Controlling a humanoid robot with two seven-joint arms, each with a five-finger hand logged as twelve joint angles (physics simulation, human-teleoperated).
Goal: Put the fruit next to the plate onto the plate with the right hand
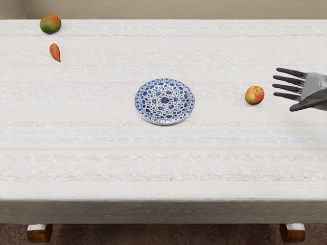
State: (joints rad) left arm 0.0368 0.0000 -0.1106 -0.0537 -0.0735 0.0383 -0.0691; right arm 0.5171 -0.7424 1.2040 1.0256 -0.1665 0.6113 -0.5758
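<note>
Step in hand: reach with right hand (304, 91), fingers (291, 72) spread, empty, near apple (254, 95). Apple on worktop (163, 168), right of plate (164, 101), apart from both. Next, likely: close in, wrap fingers, lift, carry left.

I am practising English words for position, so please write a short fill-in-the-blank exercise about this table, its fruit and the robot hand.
1. The right hand, its fingers spread, holds ____.
2. In the picture, the apple lies to the ____ of the plate.
3. The mango lies near the far ____ corner of the table.

Missing words: nothing; right; left.
</note>
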